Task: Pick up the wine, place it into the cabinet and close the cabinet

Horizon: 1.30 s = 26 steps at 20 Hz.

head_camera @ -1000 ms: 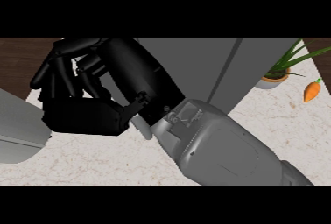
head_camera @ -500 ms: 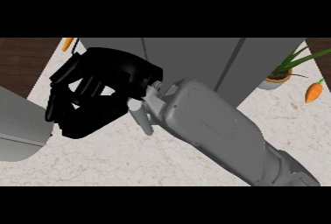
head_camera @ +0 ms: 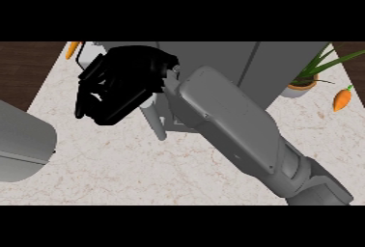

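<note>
My right hand [head_camera: 118, 91] sits in front of the cabinet [head_camera: 214, 54]; I cannot tell how open it is or what it holds

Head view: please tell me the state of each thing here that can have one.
Grey cabinet: standing on the pale marble counter; door open or closed, cannot tell.
Black right hand: in front of the cabinet's left side; grip unclear.
Green potted plant: upright.
Orange carrot right of the plant: lying flat.
</note>
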### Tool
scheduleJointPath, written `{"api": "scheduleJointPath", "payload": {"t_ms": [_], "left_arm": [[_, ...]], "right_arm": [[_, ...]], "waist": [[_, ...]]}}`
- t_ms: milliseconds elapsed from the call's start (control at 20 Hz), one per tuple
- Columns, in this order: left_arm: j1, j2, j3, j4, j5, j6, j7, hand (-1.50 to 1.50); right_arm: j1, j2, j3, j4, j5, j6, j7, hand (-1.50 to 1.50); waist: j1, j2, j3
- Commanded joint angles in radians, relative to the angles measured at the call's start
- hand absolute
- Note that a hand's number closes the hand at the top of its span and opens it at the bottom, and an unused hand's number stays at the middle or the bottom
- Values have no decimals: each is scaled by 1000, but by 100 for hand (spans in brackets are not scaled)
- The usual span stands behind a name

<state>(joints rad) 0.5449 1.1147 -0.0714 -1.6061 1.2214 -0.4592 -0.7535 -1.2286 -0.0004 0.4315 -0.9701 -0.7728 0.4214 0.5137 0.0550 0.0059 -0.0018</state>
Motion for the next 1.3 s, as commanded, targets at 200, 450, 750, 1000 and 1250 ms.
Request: {"api": "scheduleJointPath", "payload": {"t_ms": [200, 450, 750, 1000, 1250], "left_arm": [[2, -88, 57, 57, -53, -68, -40, -150], [-42, -48, 116, 38, 13, -35, 44, -150], [-17, -85, 120, 31, -20, -48, 47, -150], [-24, -76, 124, 10, -28, -34, 78, -150], [-44, -74, 129, -10, -51, -8, 97, -150]], "right_arm": [[-28, -2, -103, 223, -19, 174, -116, 150], [-48, -20, -131, 268, -42, 163, -137, 150], [-41, -130, -145, 295, 14, 114, -225, 150], [-48, -163, -176, 298, 68, 30, -315, 150], [-48, -150, -169, 290, 85, 14, -329, 150]], "waist": [[-1, 5, 0], [-19, 6, 1], [-18, 4, 1], [-19, 15, 0], [-35, 17, 0]]}}
